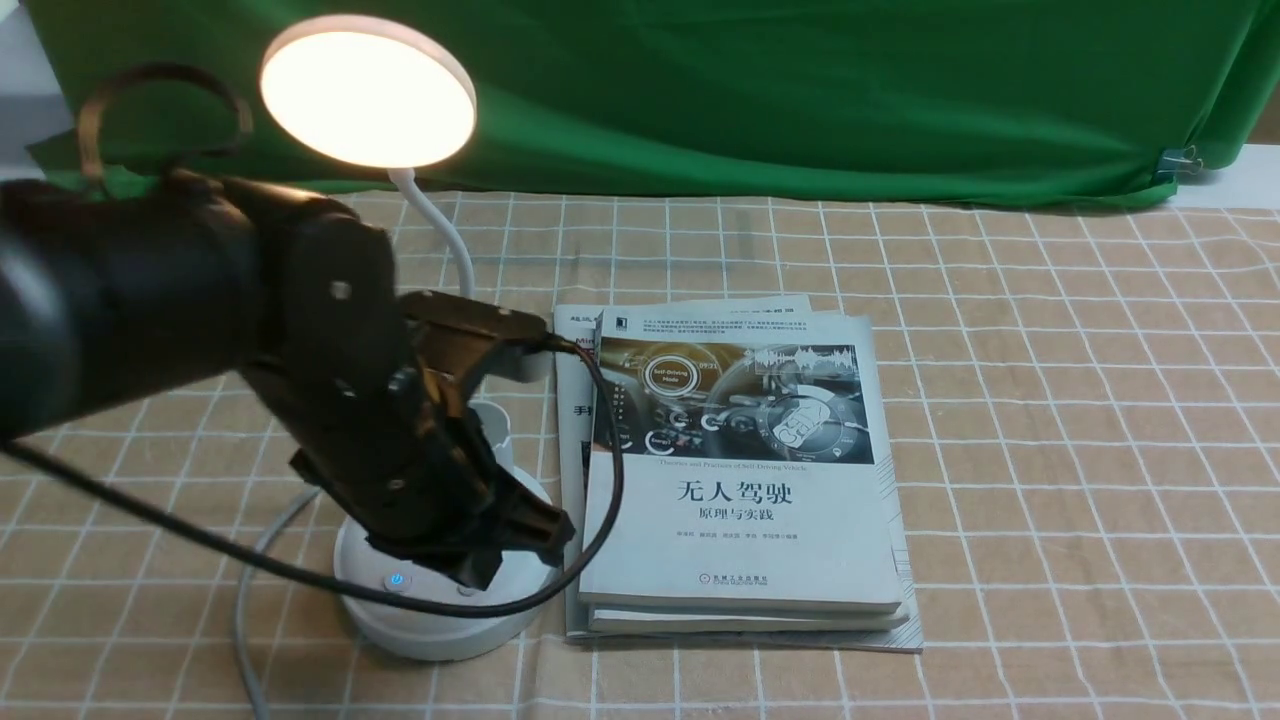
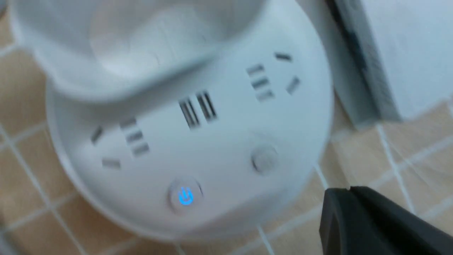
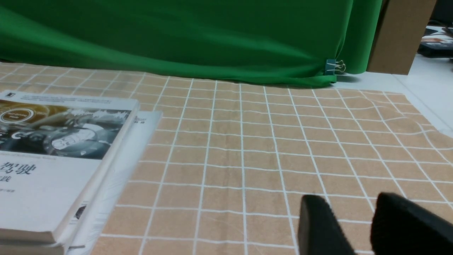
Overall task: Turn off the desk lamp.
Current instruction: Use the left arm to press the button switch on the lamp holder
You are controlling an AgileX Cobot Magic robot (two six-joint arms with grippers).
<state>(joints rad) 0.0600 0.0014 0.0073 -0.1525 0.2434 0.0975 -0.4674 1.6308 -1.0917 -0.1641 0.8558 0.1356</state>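
The white desk lamp is lit: its round disc head (image 1: 368,92) glows at the top left, on a thin bent neck (image 1: 440,225). Its round base (image 1: 430,620) stands left of the books. In the left wrist view the base (image 2: 198,141) shows sockets, a blue-lit power button (image 2: 185,196) and a plain grey button (image 2: 264,159); the cup holder (image 2: 141,42) is above. My left gripper (image 1: 515,545) hovers just over the base, fingers pressed together, empty (image 2: 348,189), beside the grey button. My right gripper (image 3: 348,205) is open over bare cloth, out of the front view.
A stack of books (image 1: 740,470) lies right of the lamp, also in the right wrist view (image 3: 60,159). A checked tan cloth (image 1: 1050,450) covers the table. A green curtain (image 1: 800,90) hangs behind. The lamp's grey cord (image 1: 245,600) and my arm's black cable (image 1: 600,480) run near the base.
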